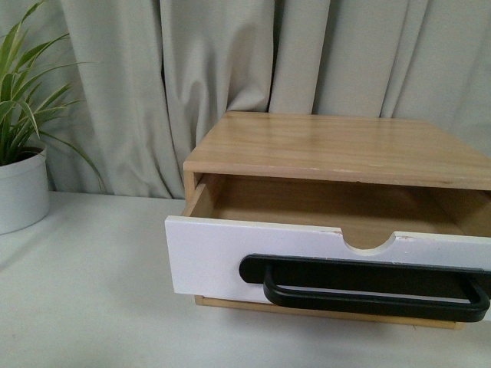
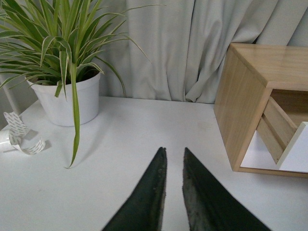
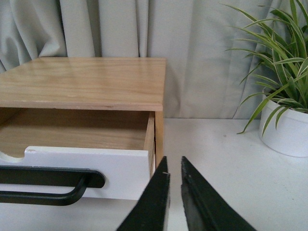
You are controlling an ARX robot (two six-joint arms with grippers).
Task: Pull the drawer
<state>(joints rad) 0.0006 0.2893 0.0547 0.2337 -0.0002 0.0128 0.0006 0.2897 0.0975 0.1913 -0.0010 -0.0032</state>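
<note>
The white-fronted drawer [image 1: 222,257] stands pulled partway out of its light wood cabinet [image 1: 337,146], its inside showing empty. Its long black bar handle [image 1: 368,287] runs under the half-round notch [image 1: 367,244]. Neither arm shows in the front view. My right gripper [image 3: 174,166] is shut with nothing in it, held well back from the drawer [image 3: 120,168], to the right of its corner. My left gripper [image 2: 174,151] is shut and empty over the table, apart from the cabinet's side [image 2: 240,106].
A potted spider plant in a white pot [image 1: 21,188] stands at the table's left; the same kind of plant [image 3: 286,125] shows in the right wrist view. A curl of tape [image 2: 19,137] lies beside the pot [image 2: 67,101]. Grey curtains [image 1: 153,77] hang behind.
</note>
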